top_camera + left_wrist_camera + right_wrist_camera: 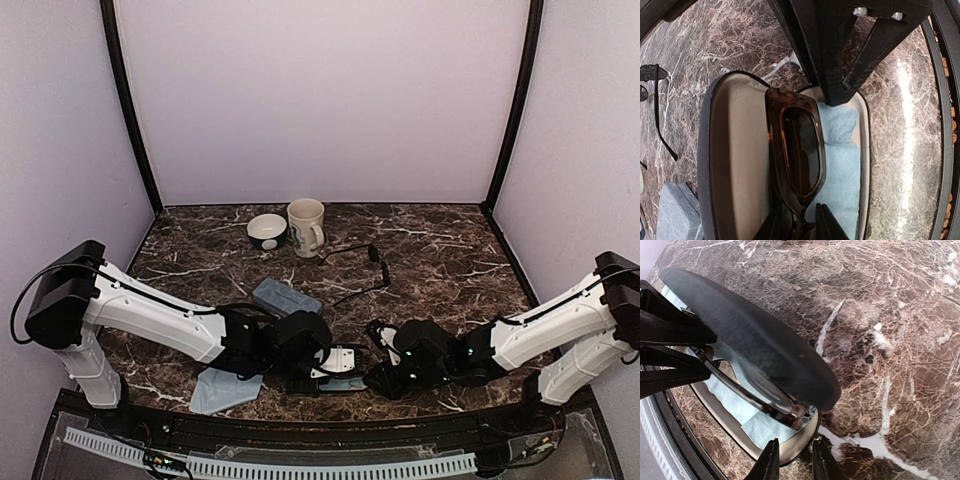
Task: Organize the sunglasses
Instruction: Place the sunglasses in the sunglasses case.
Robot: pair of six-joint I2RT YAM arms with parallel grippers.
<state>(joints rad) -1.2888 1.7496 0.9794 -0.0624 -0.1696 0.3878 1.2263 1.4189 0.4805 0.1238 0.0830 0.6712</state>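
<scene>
**A:** The brown sunglasses (797, 150) stand on edge in the open case (735, 150). The left hand (802, 225) is narrow around their end; whether it grips, I can't tell. The right hand (792, 462) pinches the case's rim.

**B:** Unless that frame lies flat, the lid (755, 340) may crush it.

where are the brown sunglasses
Left wrist view: brown sunglasses sit inside the open oval case on its blue cloth, at the table's near edge between the left gripper and right gripper.

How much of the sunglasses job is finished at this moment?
Done: the brown glasses lie in the open black case. In hand: the right claw grips that case's rim; the left claw straddles the brown frame. Left: shutting this case and storing the wire glasses, out on the table.
</scene>
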